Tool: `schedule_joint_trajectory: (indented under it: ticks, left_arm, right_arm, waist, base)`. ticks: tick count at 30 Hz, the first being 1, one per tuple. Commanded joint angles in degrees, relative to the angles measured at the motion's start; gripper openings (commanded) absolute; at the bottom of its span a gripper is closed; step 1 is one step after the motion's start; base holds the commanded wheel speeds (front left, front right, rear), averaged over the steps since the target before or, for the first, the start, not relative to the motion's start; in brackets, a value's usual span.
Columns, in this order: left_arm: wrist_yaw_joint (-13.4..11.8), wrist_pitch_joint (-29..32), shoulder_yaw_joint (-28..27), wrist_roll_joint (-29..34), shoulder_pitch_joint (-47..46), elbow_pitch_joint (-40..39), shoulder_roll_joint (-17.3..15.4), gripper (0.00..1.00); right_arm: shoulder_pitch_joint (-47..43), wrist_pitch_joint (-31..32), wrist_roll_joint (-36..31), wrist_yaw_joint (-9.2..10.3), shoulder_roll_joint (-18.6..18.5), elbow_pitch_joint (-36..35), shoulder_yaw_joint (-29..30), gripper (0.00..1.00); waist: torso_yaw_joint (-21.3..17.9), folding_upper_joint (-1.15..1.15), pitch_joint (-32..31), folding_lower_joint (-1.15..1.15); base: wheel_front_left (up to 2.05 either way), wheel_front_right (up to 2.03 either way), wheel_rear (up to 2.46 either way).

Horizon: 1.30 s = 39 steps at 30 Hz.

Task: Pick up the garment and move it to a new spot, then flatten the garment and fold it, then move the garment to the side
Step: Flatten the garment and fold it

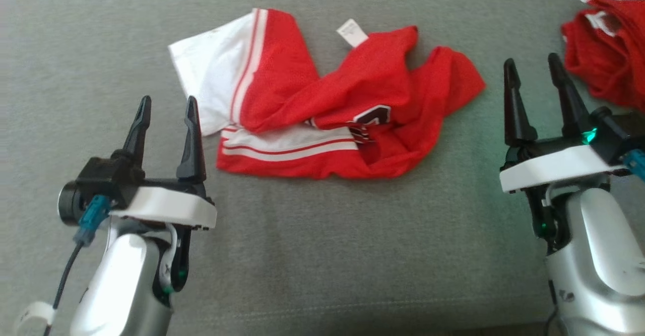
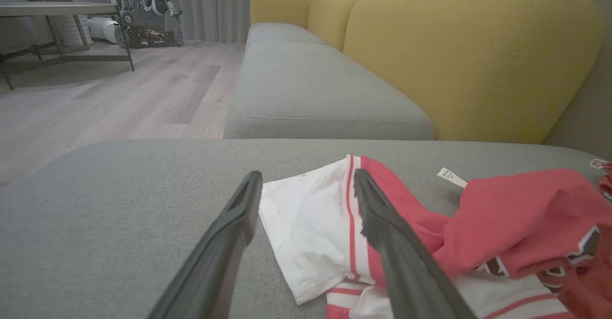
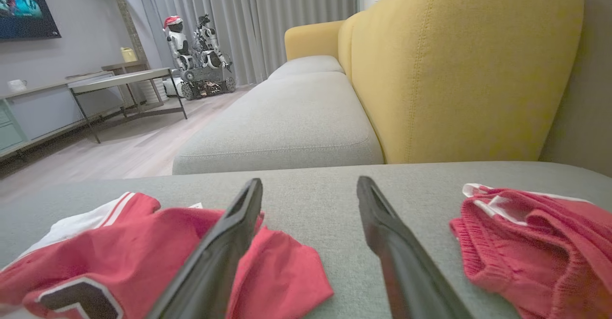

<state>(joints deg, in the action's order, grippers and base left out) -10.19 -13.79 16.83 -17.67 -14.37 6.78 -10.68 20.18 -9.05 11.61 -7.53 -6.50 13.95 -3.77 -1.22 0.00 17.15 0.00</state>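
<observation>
- Head view: the red-and-white garment [image 1: 322, 109] lies crumpled mid-frame on the grey cushion [image 1: 322, 255], with a white tag [image 1: 351, 32] at its upper edge. The left gripper [image 1: 169, 102] hovers just beside its white corner. The right gripper [image 1: 531, 60] is well apart to the other side. Both have their fingers spread and hold nothing. A second red garment [image 1: 604, 49] lies near the right gripper.
- Left wrist view: this adds the room, with a yellow backrest [image 2: 468, 60], a wooden floor [image 2: 119, 99] and a table [image 2: 57, 9]. The garment's white panel [image 2: 306, 228] shows between the parted fingers.
- Right wrist view: a wall screen [image 3: 24, 5] appears here. Bare cushion lies between the fingers, with one garment on either side.
</observation>
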Motion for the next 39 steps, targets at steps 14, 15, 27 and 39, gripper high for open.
schedule_joint_trajectory:
  ticks: [14, 15, 27, 39]
  left_arm:
    - [-0.1, -1.0, -3.6, -0.1, 0.1, -1.6, -1.8, 1.00]
    - [-0.1, -1.1, -3.6, -0.1, 0.0, -1.6, -1.8, 1.00]
    - [1.0, -1.2, -1.4, 0.9, -3.9, -1.8, 0.3, 1.00]
    - [2.9, -1.2, -1.3, 2.3, -6.3, -1.2, 3.7, 1.00]
  right_arm:
    - [-1.1, 0.6, -0.1, 0.04, -0.3, -2.1, -0.9, 1.00]
    - [-1.1, 0.7, -0.2, 0.04, -0.3, -2.1, -0.8, 1.00]
    - [4.7, 4.9, 0.7, 0.04, -5.4, -0.2, 1.8, 1.00]
    - [14.4, 16.6, 8.3, 0.04, -14.3, 13.9, -9.0, 1.00]
  waist:
    - [2.4, 0.00, -2.5, 0.00]
    - [2.5, 0.00, -2.5, 0.00]
    - [9.0, 0.00, 1.1, 0.00]
    - [14.8, 0.00, 3.8, 0.00]
  base:
    - [0.00, 0.00, 0.00]
    - [0.00, 0.00, 0.00]
    - [0.00, 0.00, 0.00]
    - [0.00, 0.00, 0.00]
